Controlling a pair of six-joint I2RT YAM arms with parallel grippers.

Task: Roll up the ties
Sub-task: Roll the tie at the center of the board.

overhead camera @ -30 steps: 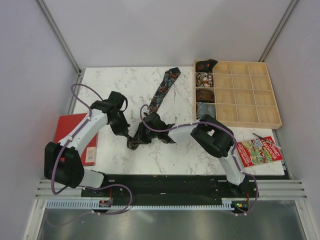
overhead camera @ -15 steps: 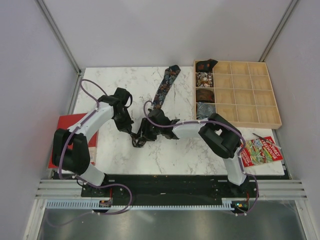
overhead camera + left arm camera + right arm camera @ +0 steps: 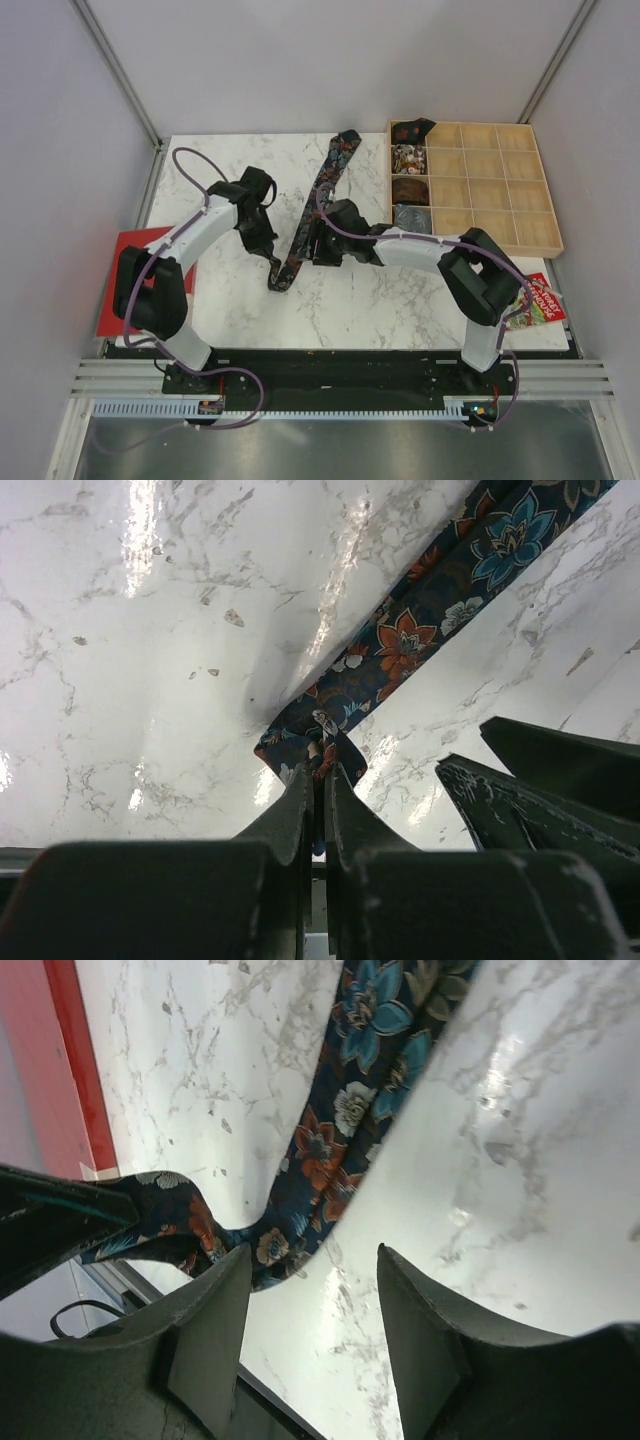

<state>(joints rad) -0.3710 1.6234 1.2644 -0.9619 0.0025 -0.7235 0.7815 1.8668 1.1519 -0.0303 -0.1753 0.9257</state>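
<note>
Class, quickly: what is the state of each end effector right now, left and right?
Left end effector: closed, pinching the end of the tie.
Right end effector: open, holding nothing.

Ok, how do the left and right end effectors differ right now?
The left end effector is shut, pinching the near end of the tie; the right end effector is open above the tie. The left sits at the tie's end, the right farther along it. Both are low over the marble table.
</note>
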